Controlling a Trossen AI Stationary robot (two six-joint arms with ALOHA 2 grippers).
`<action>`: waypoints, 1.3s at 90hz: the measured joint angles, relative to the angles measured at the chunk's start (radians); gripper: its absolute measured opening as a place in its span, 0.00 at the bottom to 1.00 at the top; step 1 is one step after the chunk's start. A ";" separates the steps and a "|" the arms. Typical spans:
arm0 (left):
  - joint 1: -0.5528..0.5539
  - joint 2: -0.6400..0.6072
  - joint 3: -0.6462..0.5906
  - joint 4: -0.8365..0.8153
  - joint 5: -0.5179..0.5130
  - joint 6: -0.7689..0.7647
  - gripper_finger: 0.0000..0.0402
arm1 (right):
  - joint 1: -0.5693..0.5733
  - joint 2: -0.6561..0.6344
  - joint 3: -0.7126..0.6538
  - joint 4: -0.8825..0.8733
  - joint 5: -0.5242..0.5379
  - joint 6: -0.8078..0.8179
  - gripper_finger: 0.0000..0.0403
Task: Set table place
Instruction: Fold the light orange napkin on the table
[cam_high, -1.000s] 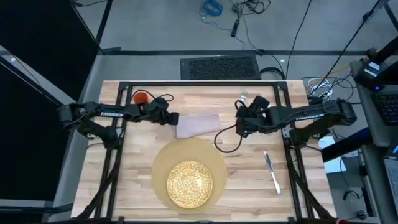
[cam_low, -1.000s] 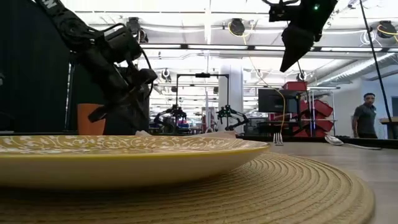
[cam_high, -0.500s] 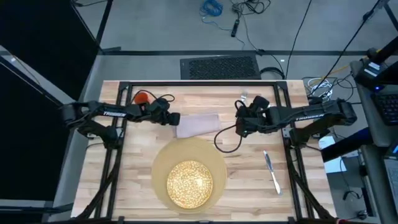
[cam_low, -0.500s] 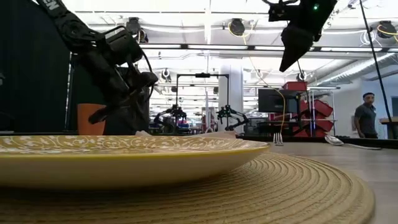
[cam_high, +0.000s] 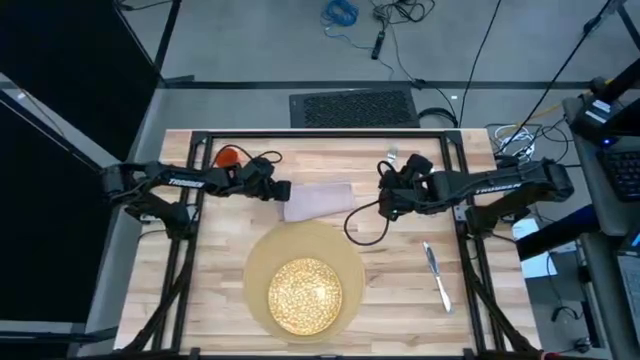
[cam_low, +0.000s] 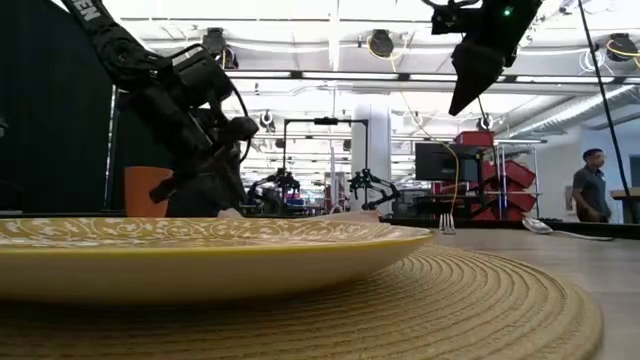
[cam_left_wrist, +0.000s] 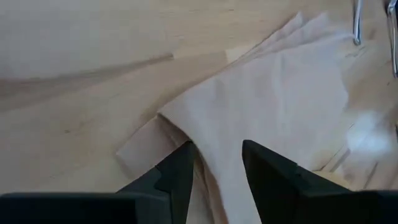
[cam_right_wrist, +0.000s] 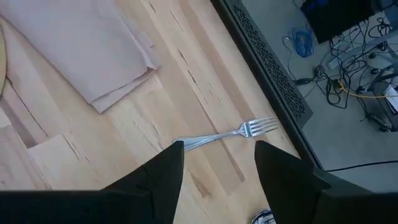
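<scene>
On the pale plank table (cam_high: 200, 290), the left gripper (cam_left_wrist: 214, 163) had its fingers parted over the napkin (cam_high: 318, 199) edge; the right gripper (cam_right_wrist: 217, 165) hung spread above the fork (cam_right_wrist: 227, 132). Plate (cam_high: 303, 293) and mat (cam_high: 255, 268) looked set (knife (cam_high: 436, 275) and cup (cam_high: 228, 155) apart), the rest still unplaced.

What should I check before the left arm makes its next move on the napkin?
1. Left jaws open, with the napkin edge between them: ok.
2. Right jaws open, over the fork, away from the napkin: ok.
3. Plate sits on the mat: ok.
4. Knife lies on the table right of the mat: ok.
5. Cup stands behind the left arm, apart from the napkin: ok.
6. Spoon location: cannot tell.
</scene>
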 joint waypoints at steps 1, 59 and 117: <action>0.000 0.000 0.000 0.000 -0.001 0.000 0.31 | 0.000 0.000 0.000 0.000 0.000 0.000 0.45; 0.002 0.065 0.000 0.060 -0.003 0.004 0.31 | 0.000 0.000 0.000 0.004 -0.001 0.000 0.45; 0.002 -0.017 0.000 0.039 -0.019 0.081 0.00 | 0.000 0.000 0.000 0.011 -0.001 -0.003 0.45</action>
